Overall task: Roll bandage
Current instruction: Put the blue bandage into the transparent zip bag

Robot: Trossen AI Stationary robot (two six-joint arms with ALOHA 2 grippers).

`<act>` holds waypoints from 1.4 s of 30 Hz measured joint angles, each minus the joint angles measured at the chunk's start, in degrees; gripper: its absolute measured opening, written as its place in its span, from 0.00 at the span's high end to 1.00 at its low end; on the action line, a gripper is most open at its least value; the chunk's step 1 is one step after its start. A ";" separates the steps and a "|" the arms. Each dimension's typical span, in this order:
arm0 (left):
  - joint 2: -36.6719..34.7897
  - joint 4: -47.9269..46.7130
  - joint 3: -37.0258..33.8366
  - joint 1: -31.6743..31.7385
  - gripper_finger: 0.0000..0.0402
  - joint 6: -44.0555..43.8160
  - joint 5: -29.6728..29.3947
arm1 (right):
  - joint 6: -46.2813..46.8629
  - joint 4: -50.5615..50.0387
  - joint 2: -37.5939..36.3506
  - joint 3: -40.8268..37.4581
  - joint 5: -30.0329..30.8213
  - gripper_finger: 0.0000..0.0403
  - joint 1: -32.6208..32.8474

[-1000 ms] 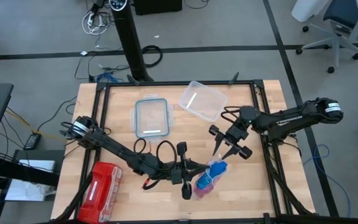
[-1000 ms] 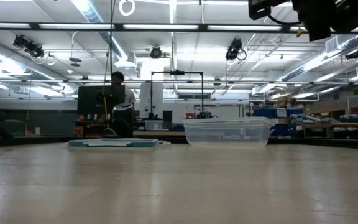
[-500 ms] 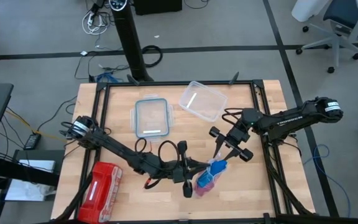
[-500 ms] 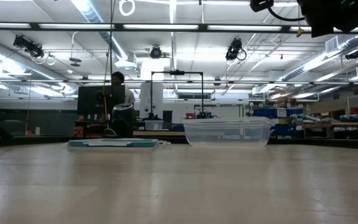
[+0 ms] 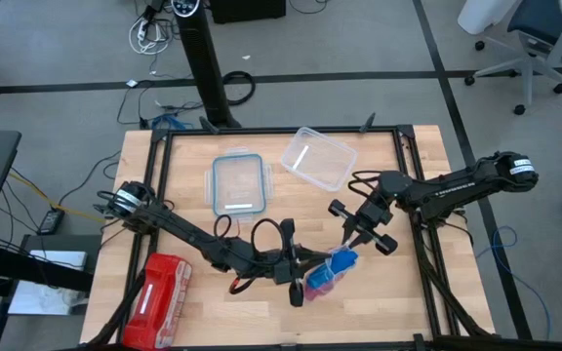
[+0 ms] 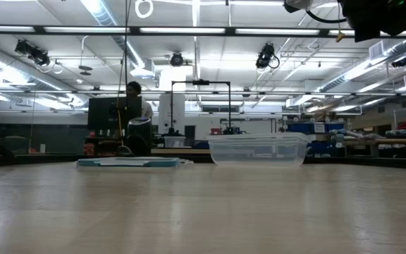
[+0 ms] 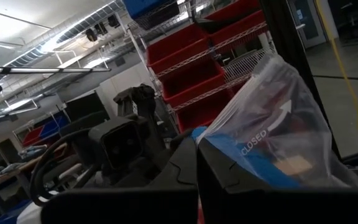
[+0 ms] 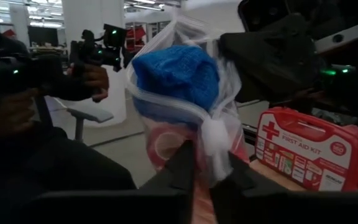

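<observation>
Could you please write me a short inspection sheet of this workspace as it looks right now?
Surface: pale wooden table inside a black frame.
Job's things: bright blue fabric bandage bunched inside a clear plastic zip bag.
Clutter: red first aid kit, clear plastic tub, teal-rimmed lid.
End effectors: left end effector shut on the bag; right end effector pinching the bag's other edge.
Cables: loose wires on the floor.
Surroundings: office chair; a person behind the table.

- Table (image 5: 413, 166): pale wood, matt, planked.
- Bag (image 8: 225, 134): clear, glossy, crinkled plastic.
- Bandage (image 8: 176, 74): blue cloth, rough knit.
- Kit (image 5: 154, 299): red, glossy plastic.
- Tub (image 5: 317, 157) at 12 o'clock: clear, smooth plastic.
</observation>
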 joint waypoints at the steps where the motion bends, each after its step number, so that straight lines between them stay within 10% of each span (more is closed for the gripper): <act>1: 0.00 0.08 -0.01 0.00 1.00 0.00 -0.01 | -0.11 -0.14 0.00 0.00 -0.58 0.96 -0.16; 12: 0.00 3.25 -0.01 -0.71 0.95 -3.09 -7.59 | 2.17 -1.93 -0.70 0.10 -3.17 0.99 -4.55; 25: -0.84 13.15 0.05 -3.28 0.52 -0.12 -23.44 | 0.85 -11.55 -1.77 0.07 -3.21 1.00 -9.40; 31: -1.03 8.87 2.15 -6.21 0.49 -0.37 -36.02 | -1.84 -20.27 -3.18 0.07 -0.13 1.00 -13.59; 37: -1.03 -6.86 3.26 -7.99 0.51 -16.34 -43.84 | -8.10 -37.83 -3.81 2.06 6.75 1.00 -17.03; 42: -0.98 -25.99 3.26 -7.78 0.54 -39.95 -38.09 | -12.05 -54.21 -3.83 6.52 13.57 1.00 -18.03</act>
